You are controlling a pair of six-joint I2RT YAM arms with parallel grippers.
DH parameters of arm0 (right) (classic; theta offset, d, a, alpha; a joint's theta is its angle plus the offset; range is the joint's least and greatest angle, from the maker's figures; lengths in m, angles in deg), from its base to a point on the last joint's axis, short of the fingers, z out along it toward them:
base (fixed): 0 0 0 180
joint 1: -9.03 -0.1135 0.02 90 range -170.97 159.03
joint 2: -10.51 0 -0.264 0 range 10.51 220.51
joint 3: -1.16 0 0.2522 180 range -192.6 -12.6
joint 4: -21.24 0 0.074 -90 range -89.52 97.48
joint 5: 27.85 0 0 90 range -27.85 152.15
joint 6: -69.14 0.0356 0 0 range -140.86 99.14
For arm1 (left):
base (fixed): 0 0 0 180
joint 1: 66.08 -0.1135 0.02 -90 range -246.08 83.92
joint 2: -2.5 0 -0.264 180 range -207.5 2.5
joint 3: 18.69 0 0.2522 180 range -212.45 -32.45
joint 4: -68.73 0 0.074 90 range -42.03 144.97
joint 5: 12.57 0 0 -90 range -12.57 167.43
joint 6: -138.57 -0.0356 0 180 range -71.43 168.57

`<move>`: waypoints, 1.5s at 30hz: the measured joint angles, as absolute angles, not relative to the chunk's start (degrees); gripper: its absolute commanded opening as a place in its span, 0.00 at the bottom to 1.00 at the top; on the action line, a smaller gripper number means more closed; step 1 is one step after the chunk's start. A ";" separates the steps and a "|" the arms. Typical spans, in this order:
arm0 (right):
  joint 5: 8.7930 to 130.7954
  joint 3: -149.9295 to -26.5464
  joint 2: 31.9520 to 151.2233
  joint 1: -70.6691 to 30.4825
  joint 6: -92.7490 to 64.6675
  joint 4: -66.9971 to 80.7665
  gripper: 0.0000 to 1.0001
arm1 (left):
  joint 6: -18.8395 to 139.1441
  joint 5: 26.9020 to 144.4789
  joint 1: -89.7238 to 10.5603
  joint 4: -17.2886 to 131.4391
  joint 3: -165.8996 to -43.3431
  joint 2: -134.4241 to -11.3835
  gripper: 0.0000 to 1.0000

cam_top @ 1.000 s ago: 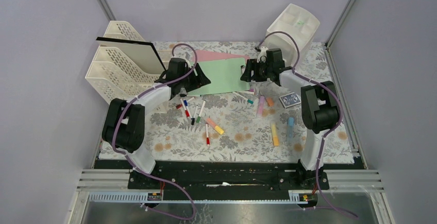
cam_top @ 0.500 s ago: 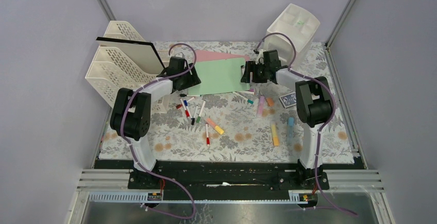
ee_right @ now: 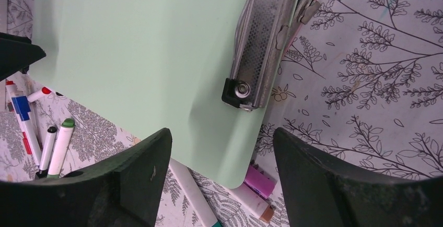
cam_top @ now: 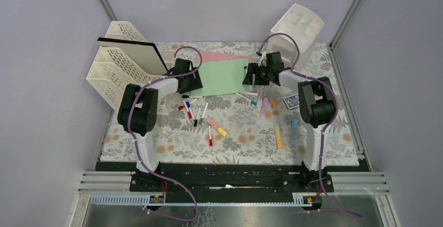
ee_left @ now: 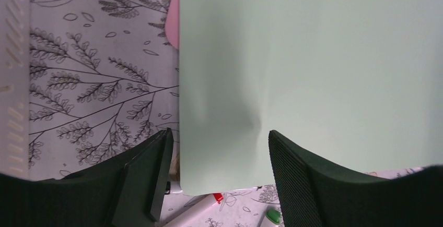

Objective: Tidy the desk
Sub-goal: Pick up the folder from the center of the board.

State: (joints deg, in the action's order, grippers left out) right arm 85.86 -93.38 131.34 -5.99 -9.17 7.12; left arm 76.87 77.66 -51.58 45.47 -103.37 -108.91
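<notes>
Surface (cam_top: pixel 251 143): judged barely sorted. Markers (cam_top: pixel 201 115) seen scattered; clipboard (cam_top: pixel 224 76) not yet filed. Left fingers (ee_left: pixel 141 177) and right fingers (ee_right: pixel 324 180) held wide at its edges, nothing gripped.

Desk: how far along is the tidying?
Done: perhaps only the board standing in the file rack. In hand: left claw and right claw, both open, straddle corners of the green clipboard. Remaining: markers, highlighters and card deck scattered on the desk.
</notes>
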 measured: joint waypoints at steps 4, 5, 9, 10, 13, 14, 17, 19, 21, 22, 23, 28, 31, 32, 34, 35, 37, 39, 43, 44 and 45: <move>86.91 -93.33 131.50 -6.01 -8.34 8.10 0.77 | 76.60 77.90 -51.58 45.19 -104.20 -109.61 0.70; 87.12 -93.31 131.54 -6.04 -8.08 8.28 0.77 | 76.60 78.01 -51.58 45.08 -104.42 -109.74 0.69; 88.33 -93.07 131.56 -6.08 -6.94 8.93 0.76 | 76.58 78.62 -51.58 44.75 -104.74 -109.98 0.68; 88.55 -92.94 131.56 -6.08 -6.72 9.20 0.76 | 76.58 78.80 -51.58 44.75 -104.72 -110.01 0.67; 89.29 -92.41 131.56 -6.01 -5.74 10.16 0.76 | 76.60 79.45 -51.82 44.73 -104.72 -110.03 0.66; 89.75 -92.06 131.56 -5.95 -5.28 10.92 0.75 | 76.58 79.58 -51.93 44.73 -104.72 -110.05 0.66; 91.08 -90.69 131.54 -5.67 -3.49 13.46 0.75 | 76.49 80.00 -52.32 44.73 -104.74 -110.07 0.65; 92.00 -89.86 131.43 -5.49 -2.18 14.88 0.75 | 76.30 80.26 -52.56 44.73 -104.72 -110.07 0.65; 92.70 -89.14 130.95 -5.40 -0.67 15.97 0.75 | 75.95 80.43 -52.74 44.71 -104.72 -110.07 0.65; 93.07 -88.81 130.49 -5.36 0.14 16.28 0.75 | 75.75 80.46 -52.82 44.71 -104.72 -110.07 0.65; 93.29 -88.44 129.90 -5.32 0.97 16.67 0.75 | 75.62 80.63 -52.89 44.71 -104.72 -110.07 0.65; 95.32 -86.32 126.53 -4.90 6.26 20.28 0.74 | 75.31 81.22 -53.00 44.75 -104.68 -110.07 0.65; 96.48 -85.81 124.83 -4.81 9.27 21.83 0.73 | 75.31 81.53 -53.11 44.80 -104.68 -110.07 0.65; 96.81 -85.81 124.46 -4.81 10.00 22.33 0.72 | 75.31 81.61 -53.13 44.82 -104.66 -110.07 0.65; 97.42 -85.81 124.04 -4.81 11.22 23.23 0.70 | 75.38 82.05 -53.20 44.93 -104.66 -110.07 0.65; 97.86 -85.81 124.02 -4.83 11.85 23.56 0.68 | 75.45 82.75 -53.20 45.17 -104.61 -110.07 0.65; 98.64 -85.60 124.02 -5.03 12.97 23.95 0.62 | 75.77 84.83 -52.98 45.80 -104.44 -110.12 0.65; 99.47 -84.76 124.02 -5.23 14.32 24.78 0.53 | 75.97 86.45 -52.76 45.96 -104.39 -110.16 0.65; 99.91 -84.09 124.02 -5.29 15.85 25.00 0.43 | 76.17 88.85 -52.63 46.39 -104.33 -110.36 0.65; 99.87 -84.09 124.00 -5.32 15.98 25.02 0.40 | 76.25 89.42 -52.63 46.61 -104.31 -110.40 0.65; 99.71 -84.09 123.98 -5.34 15.98 24.98 0.36 | 76.30 89.94 -52.63 46.79 -104.31 -110.49 0.65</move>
State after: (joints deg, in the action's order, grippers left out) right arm 99.71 -84.09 123.98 -5.34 15.98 24.98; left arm 76.30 89.94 -52.63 46.79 -104.31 -110.49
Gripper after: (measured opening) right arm 0.441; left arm 0.648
